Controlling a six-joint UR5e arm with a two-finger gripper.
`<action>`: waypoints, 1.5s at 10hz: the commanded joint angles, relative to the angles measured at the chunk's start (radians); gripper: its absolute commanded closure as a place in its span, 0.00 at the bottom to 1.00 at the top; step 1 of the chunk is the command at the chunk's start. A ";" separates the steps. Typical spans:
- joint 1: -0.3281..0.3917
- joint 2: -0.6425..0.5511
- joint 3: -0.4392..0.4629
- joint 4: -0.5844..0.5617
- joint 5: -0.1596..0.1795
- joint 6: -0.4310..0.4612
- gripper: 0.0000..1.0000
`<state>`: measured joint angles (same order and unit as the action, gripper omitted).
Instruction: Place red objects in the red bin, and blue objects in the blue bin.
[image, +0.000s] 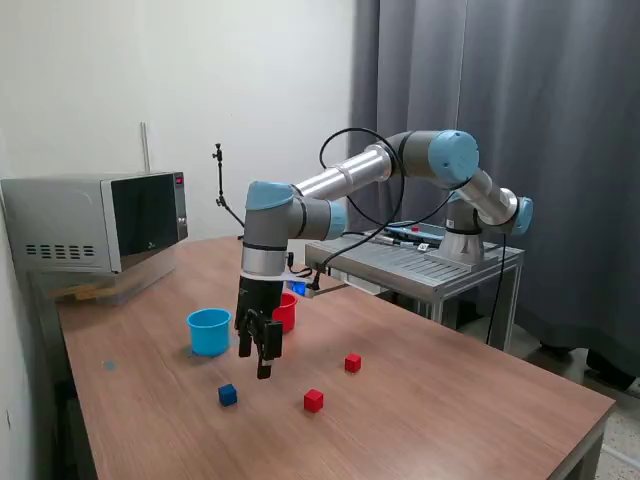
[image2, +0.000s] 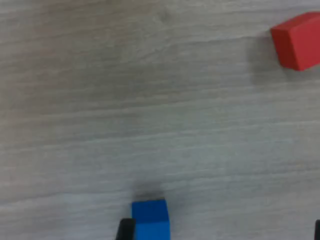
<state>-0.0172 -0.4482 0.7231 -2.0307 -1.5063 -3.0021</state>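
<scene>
In the exterior view my gripper (image: 258, 356) hangs open above the table, fingers pointing down, with nothing between them. A dark blue cube (image: 228, 395) lies on the wood just in front of it, toward the exterior view's left. Two red cubes (image: 314, 400) (image: 352, 363) lie to the exterior view's right. The light blue cup (image: 209, 331) stands behind the gripper, and the red cup (image: 286, 312) is partly hidden by it. In the wrist view the blue cube (image2: 150, 220) sits close beside one dark fingertip (image2: 125, 230), and a red cube (image2: 297, 40) lies far off.
A microwave (image: 100, 222) stands at the back on the exterior view's left. A metal stand (image: 420, 262) carrying the arm's base adjoins the table at the back right. A small blue patch (image: 297, 289) shows behind the red cup.
</scene>
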 joint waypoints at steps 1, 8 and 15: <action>-0.009 0.006 -0.004 0.013 0.008 -0.134 0.00; -0.020 0.065 -0.074 0.020 0.008 -0.195 0.00; -0.023 0.100 -0.116 0.010 0.005 -0.195 0.00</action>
<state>-0.0398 -0.3589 0.6177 -2.0192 -1.5007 -3.1975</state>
